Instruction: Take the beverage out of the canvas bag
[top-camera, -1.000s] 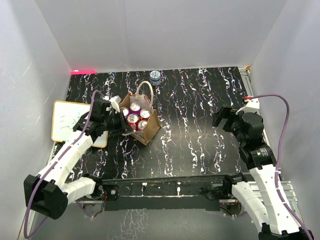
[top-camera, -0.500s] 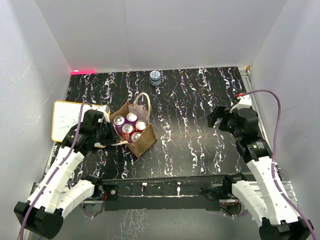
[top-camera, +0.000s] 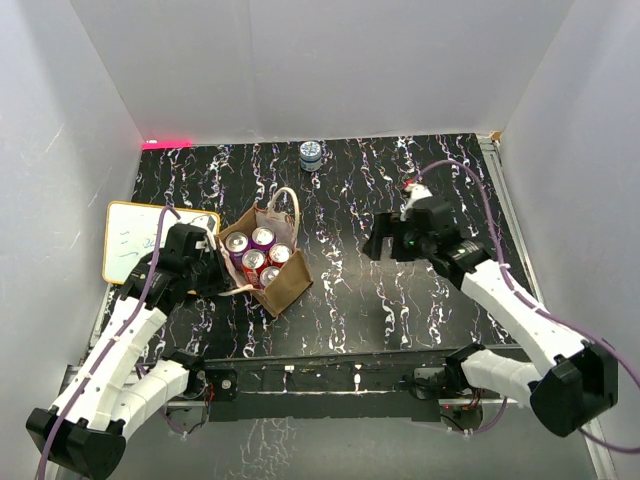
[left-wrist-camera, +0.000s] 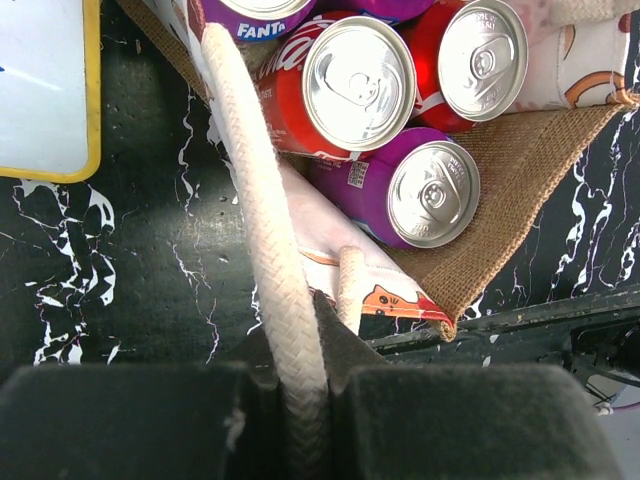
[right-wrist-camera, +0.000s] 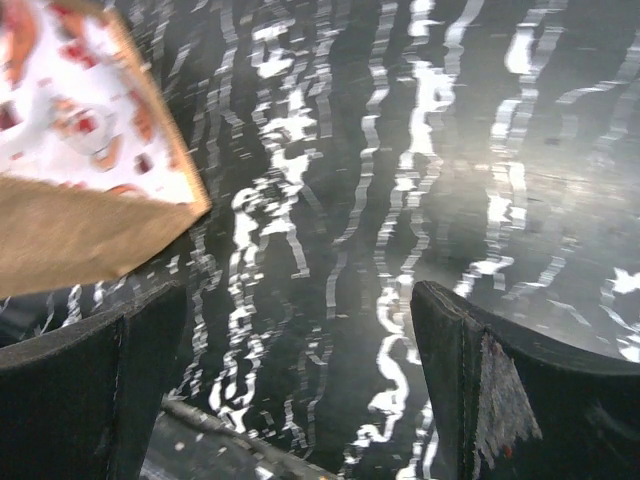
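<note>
The tan canvas bag (top-camera: 285, 283) stands left of centre on the black marbled table, with several beverage cans (top-camera: 253, 259) upright inside. In the left wrist view a red can (left-wrist-camera: 358, 82) and a purple can (left-wrist-camera: 432, 193) show their silver tops. My left gripper (top-camera: 213, 268) is at the bag's left side, shut on the cream rope handle (left-wrist-camera: 255, 200), which runs down between its jaws (left-wrist-camera: 300, 400). My right gripper (top-camera: 378, 241) hangs open to the right of the bag with nothing in it. Its wrist view shows the bag's corner (right-wrist-camera: 80, 180) ahead of the wide gap (right-wrist-camera: 300, 340).
A white writing board with a yellow edge (top-camera: 130, 240) lies left of the bag, under the left arm. A small blue-and-white can (top-camera: 311, 154) stands at the back wall. White walls close in the table on three sides.
The left gripper has pulled the handle and the bag a little toward the near left. The right arm has swung left across the table toward the bag, still open.
</note>
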